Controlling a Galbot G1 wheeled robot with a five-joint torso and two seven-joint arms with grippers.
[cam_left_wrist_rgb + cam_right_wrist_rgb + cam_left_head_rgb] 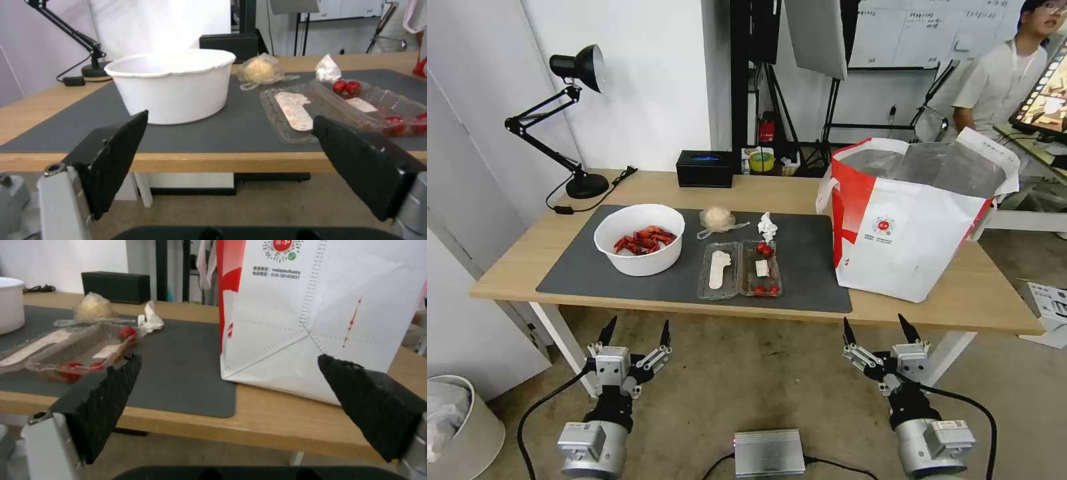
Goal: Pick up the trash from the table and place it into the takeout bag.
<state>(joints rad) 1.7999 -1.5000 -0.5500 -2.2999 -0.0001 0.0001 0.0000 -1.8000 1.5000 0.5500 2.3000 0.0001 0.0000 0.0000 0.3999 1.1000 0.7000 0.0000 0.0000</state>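
Both hands, left (pixel 635 331) and right (pixel 882 329), hang wide open and empty in front of the bench (pixel 520 257); on its mat the bowl (pixel 639 239) looks stiff, best gripped by its rim, beside the flimsy tray (pixel 739 269).

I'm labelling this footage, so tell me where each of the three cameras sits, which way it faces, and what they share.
Head view: on the head, looking forward and down at the table; left gripper and right gripper open, in front of the near edge.
Left wrist view: on the left wrist, facing the white bowl; own open fingers frame it.
Right wrist view: on the right wrist, facing the takeout bag; own open fingers show.
Shared: all three see the clear tray and tissue wad.
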